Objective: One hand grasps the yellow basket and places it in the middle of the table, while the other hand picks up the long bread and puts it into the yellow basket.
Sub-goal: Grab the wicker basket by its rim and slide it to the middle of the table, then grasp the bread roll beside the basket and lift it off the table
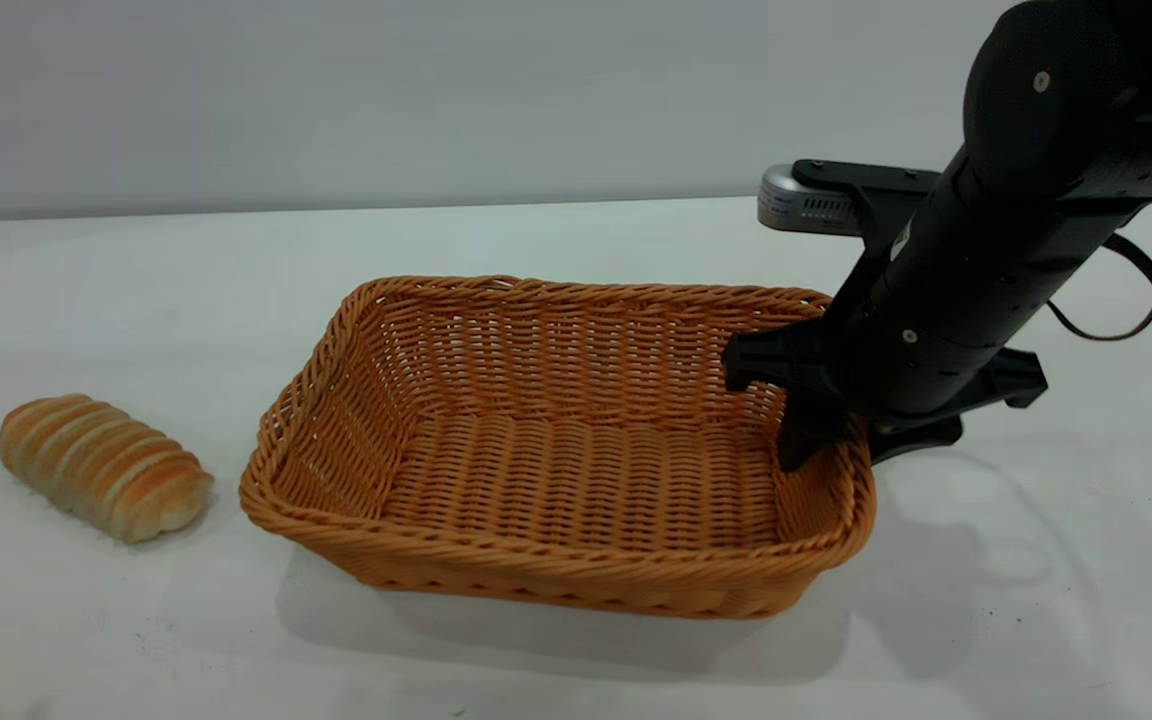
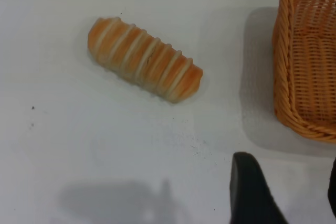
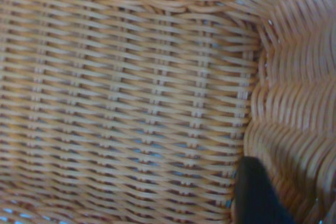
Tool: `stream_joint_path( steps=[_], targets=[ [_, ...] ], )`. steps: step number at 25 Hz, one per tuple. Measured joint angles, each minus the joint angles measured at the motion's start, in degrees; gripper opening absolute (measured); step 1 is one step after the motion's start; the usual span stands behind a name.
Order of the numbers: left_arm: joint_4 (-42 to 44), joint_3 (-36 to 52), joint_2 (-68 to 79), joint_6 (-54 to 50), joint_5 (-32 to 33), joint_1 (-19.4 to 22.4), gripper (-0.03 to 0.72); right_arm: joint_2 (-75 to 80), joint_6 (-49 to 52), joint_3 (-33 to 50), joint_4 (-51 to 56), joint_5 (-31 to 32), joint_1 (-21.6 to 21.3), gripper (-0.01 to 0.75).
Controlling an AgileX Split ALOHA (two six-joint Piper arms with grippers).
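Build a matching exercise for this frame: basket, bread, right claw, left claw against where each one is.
Things:
1. basket
2. bread
3. right claw
4. left claw

Places:
A. straddling the basket's right end wall, one finger inside
B. lying on the table, left of the basket
C. above bare table, near the bread
D. mid-table, nothing lying in it

Pairs: 1-D, 2-B, 3-A, 4-C
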Motion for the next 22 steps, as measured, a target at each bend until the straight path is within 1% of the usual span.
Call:
stream_joint_path(
  steps=[1, 4, 6, 7, 9, 11, 14, 16, 19, 22],
  targets=[
    [0.0, 0.0, 0.2, 0.0, -0.1, 0.0, 0.424, -0.1, -1.2, 0.0, -0.1, -0.1, 0.0, 0.44],
    [0.0, 0.0, 1.9, 0.0, -1.5, 0.0, 0.424, -1.2, -5.2, 0.0, -0.9, 0.5, 0.0, 0.619],
    [-0.7, 0.0, 4.3, -0.1, -2.5, 0.0, 0.424, -2.5, -8.2, 0.0, -3.3, 2.3, 0.0, 0.691],
    [-1.4, 0.0, 5.8, -0.1, -3.1, 0.0, 0.424, -3.5, -9.6, 0.0, -4.9, 3.3, 0.0, 0.711],
    [-3.2, 0.0, 9.2, -0.3, -4.6, 0.0, 0.424, -5.7, -11.5, 0.0, -8.3, 5.9, 0.0, 0.721],
    [-5.3, 0.0, 12.8, -0.3, -7.4, 0.0, 0.424, -8.3, -12.1, 0.0, -11.4, 8.4, 0.0, 0.713],
    [-7.7, -0.1, 19.0, -0.4, -13.3, 0.0, 0.424, -12.3, -12.3, 0.0, -13.1, 11.9, 0.0, 0.673],
    [-9.0, -1.2, 23.0, -0.4, -16.1, 0.0, 0.424, -14.9, -12.4, 0.0, -13.3, 13.9, 0.0, 0.636],
    [-11.4, -4.5, 29.8, -0.4, -17.0, 0.0, 0.424, -19.5, -12.4, 0.0, -13.3, 15.8, 0.0, 0.579],
    [-15.0, -9.0, 36.3, -0.4, -17.5, 0.0, 0.424, -24.0, -12.5, 0.0, -13.3, 16.6, 0.0, 0.556]
  ],
)
